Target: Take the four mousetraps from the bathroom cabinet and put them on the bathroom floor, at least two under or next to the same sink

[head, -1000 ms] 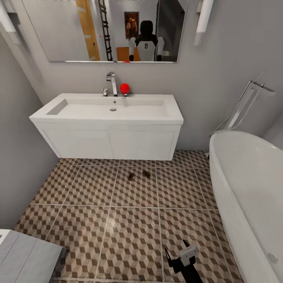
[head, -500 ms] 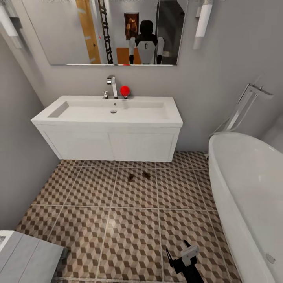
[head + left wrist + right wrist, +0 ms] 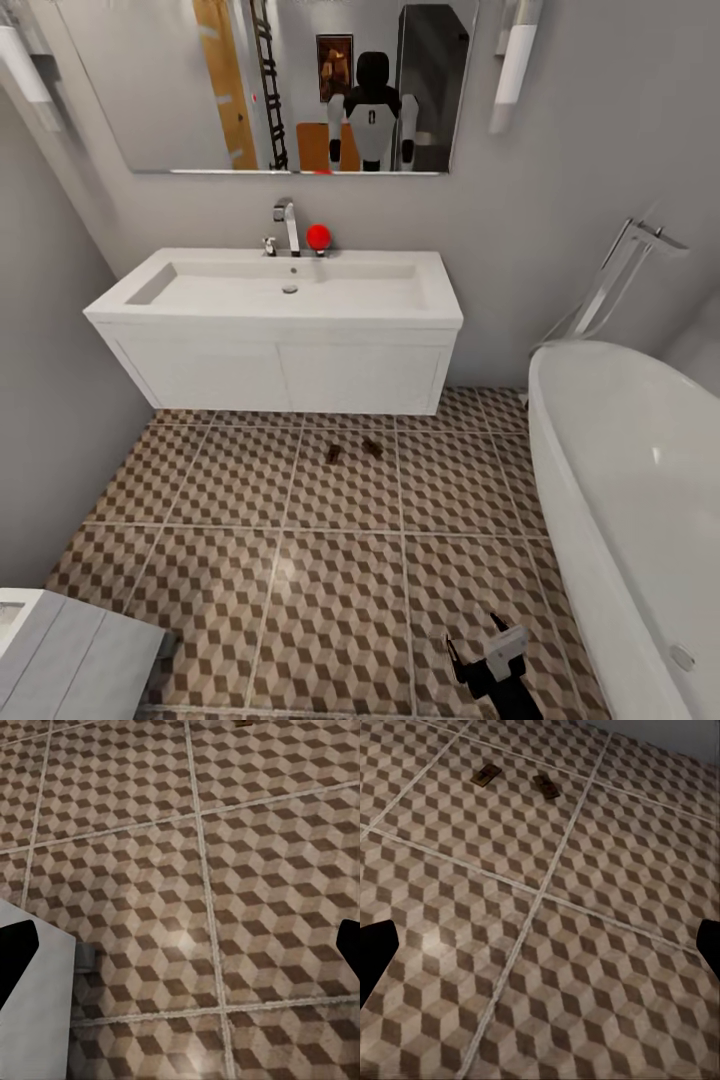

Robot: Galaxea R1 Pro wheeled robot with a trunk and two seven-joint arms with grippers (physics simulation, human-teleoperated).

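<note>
Two small brown mousetraps point(image 3: 334, 453) point(image 3: 372, 447) lie side by side on the cube-patterned bathroom floor point(image 3: 330, 590), just in front of the white sink point(image 3: 290, 285) and its two-door vanity. The right wrist view shows the same pair of mousetraps point(image 3: 486, 774) point(image 3: 546, 786) flat on the tiles, well ahead of my right gripper point(image 3: 540, 949). That gripper is open and empty. It hangs low over the floor as my right gripper point(image 3: 480, 652) in the head view. My left gripper point(image 3: 180, 952) is open over bare tiles. The cabinet is out of view.
A white bathtub point(image 3: 640, 470) with a chrome floor faucet point(image 3: 620, 275) fills the right side. A grey-white slatted object point(image 3: 70, 660) sits at the lower left, and again beside my left gripper point(image 3: 37, 1020). Grey walls close the left and back. A mirror point(image 3: 300, 80) hangs above the sink.
The whole picture has slid down a little, so the camera has moved. My right gripper has shifted slightly to the right and lower in the head view. The two mousetraps lie as before.
</note>
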